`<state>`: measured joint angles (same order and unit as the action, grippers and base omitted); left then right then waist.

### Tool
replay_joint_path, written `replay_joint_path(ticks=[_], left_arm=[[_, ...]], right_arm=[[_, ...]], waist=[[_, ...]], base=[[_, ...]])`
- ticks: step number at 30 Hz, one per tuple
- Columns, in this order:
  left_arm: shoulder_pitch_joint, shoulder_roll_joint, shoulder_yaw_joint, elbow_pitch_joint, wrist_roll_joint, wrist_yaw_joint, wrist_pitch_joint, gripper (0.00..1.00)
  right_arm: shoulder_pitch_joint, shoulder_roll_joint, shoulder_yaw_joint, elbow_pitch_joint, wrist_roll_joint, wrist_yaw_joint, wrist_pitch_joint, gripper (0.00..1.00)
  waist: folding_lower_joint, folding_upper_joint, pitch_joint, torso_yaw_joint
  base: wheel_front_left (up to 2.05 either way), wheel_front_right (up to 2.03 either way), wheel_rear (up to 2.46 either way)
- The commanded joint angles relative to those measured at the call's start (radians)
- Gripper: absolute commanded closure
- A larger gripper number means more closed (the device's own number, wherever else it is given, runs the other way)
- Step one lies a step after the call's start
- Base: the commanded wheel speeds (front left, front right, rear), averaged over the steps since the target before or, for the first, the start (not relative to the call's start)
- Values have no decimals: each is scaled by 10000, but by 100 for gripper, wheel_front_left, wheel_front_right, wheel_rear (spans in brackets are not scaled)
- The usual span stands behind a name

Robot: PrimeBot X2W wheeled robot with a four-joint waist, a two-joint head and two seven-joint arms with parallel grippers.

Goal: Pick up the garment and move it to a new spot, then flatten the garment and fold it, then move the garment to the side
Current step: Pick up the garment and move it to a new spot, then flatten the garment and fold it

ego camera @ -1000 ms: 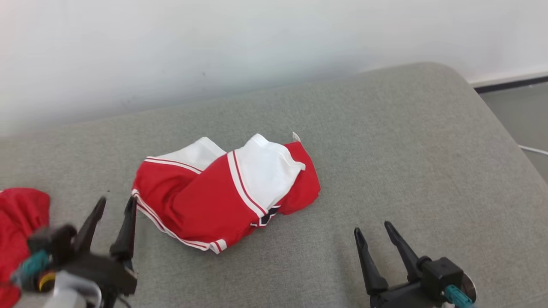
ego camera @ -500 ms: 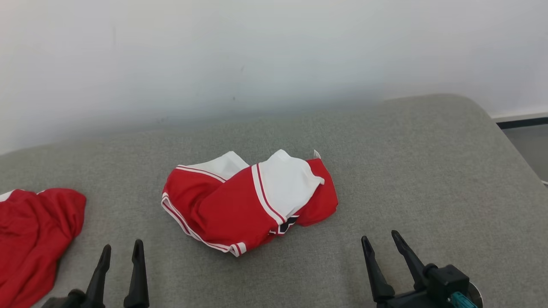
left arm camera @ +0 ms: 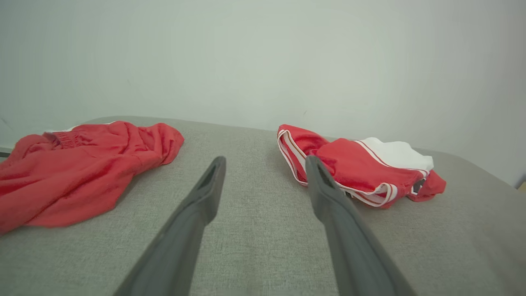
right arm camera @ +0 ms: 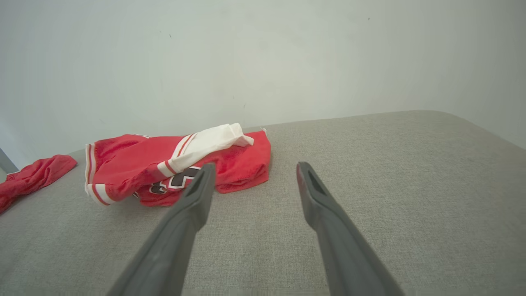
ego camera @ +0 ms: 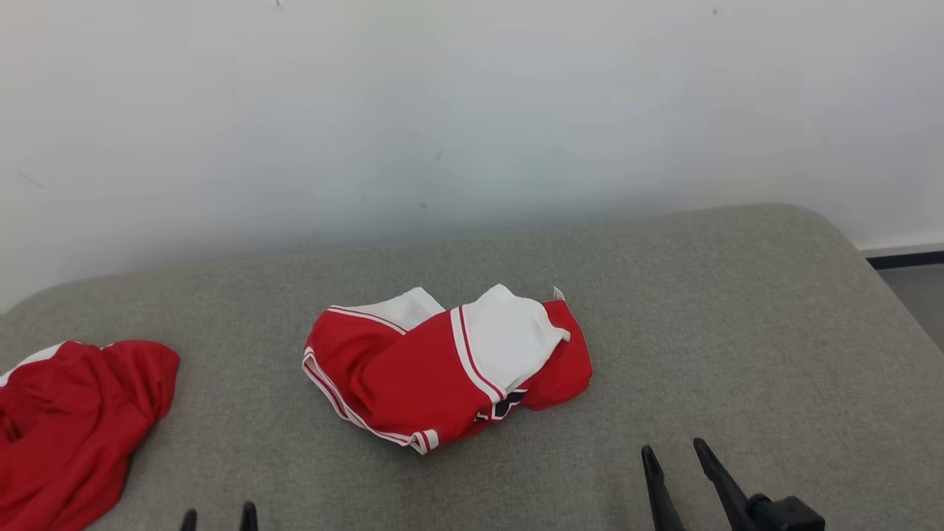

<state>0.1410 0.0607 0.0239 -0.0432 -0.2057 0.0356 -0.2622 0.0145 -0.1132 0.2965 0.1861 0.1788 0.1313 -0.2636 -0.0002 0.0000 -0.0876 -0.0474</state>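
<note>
- The garment [ego camera: 450, 369] is a red and white piece with white-and-red striped trim. It lies crumpled in a loose heap near the middle of the grey padded surface [ego camera: 737, 332].
- A white panel is folded over the top of the heap. A dark printed mark shows at its near edge, and a small white label stands up at its far edge.
- The left gripper [ego camera: 218, 518] sits at the bottom edge of the head view, where just its two fingertips show. Its jaws stand apart and hold nothing.
- The right gripper [ego camera: 673, 448] sits at the lower right of the head view. Its jaws stand apart and hold nothing.
- Both grippers are well apart from the garment, which lies farther toward the wall [ego camera: 472, 110] than either of them.
- Bare grey surface lies between each gripper and the garment.
- In the left wrist view, the garment lies to the right of the fingers. In the right wrist view, it lies to the left of them.
- A second red cloth [ego camera: 74, 420] lies rumpled at the left end of the surface. It is apart from the garment and nearer the left gripper.
- The surface butts against the pale wall. Its right end is rounded, and beyond it are a dark baseboard strip [ego camera: 903, 258] and grey floor [ego camera: 918, 302].
</note>
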Motion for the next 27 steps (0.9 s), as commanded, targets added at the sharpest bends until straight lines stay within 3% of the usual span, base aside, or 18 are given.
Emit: replay_joint_path(ticks=[1, 8, 20, 27], left_arm=[[397, -44, -59, 61, 249, -159, -35, 0], [804, -98, -183, 134, 538, -253, -35, 0], [863, -101, -747, 79, 473, 174, -35, 0], [882, -101, -900, 268, 346, 138, -35, 0]], right_arm=[[289, -24, -6, -105, -38, -10, -7, 0], [624, -198, 222, -352, 27, -10, -5, 0], [713, -171, 384, -409, 156, -10, -5, 0], [788, -111, 415, -357, 262, -10, -7, 0]], waist=[[2, 0, -201, 132], [2, 0, -330, 264], [2, 0, -398, 316], [2, 0, -424, 323]], base=[[0, 0, 0], [0, 0, 0], [0, 0, 0], [0, 0, 0]])
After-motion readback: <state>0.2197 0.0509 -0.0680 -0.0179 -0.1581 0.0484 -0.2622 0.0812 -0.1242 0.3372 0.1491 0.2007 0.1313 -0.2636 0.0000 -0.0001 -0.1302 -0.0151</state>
